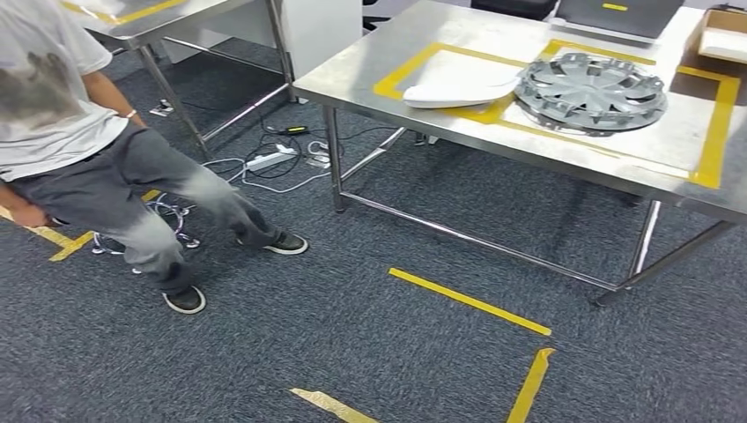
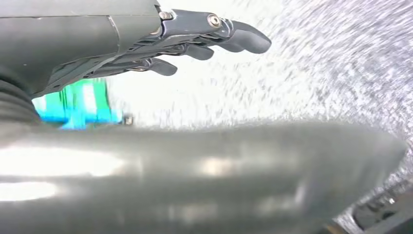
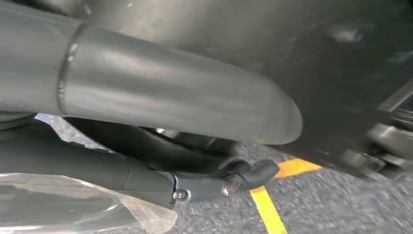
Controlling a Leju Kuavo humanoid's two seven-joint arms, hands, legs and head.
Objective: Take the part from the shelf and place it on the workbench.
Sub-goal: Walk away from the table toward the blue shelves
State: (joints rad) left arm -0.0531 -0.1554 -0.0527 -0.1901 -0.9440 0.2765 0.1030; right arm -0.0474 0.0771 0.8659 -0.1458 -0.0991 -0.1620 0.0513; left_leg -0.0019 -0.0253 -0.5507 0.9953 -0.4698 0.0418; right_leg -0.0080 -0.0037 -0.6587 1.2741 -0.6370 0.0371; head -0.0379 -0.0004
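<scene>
The steel workbench [image 1: 634, 152] stands ahead on the right, marked with yellow tape. On it lie a white curved part [image 1: 458, 88] and, beside that, a grey wheel cover [image 1: 590, 90]. My left hand [image 2: 195, 39] hangs over the carpet with its dark fingers stretched out and apart from the thick grey thumb [image 2: 204, 180], with nothing between them. My right hand [image 3: 204, 183] hangs too, dark fingers lying under the grey thumb [image 3: 170, 92] with nothing gripped. A clear plastic film [image 3: 73, 204] shows beside its fingers.
A person [image 1: 114, 176] in grey trousers sits on the left. A power strip with cables [image 1: 271, 159] lies on the carpet between a second steel table [image 1: 141, 18] and the workbench. Yellow tape strips [image 1: 469, 301] mark the floor. A cardboard box [image 1: 724, 35] sits at the bench's far corner.
</scene>
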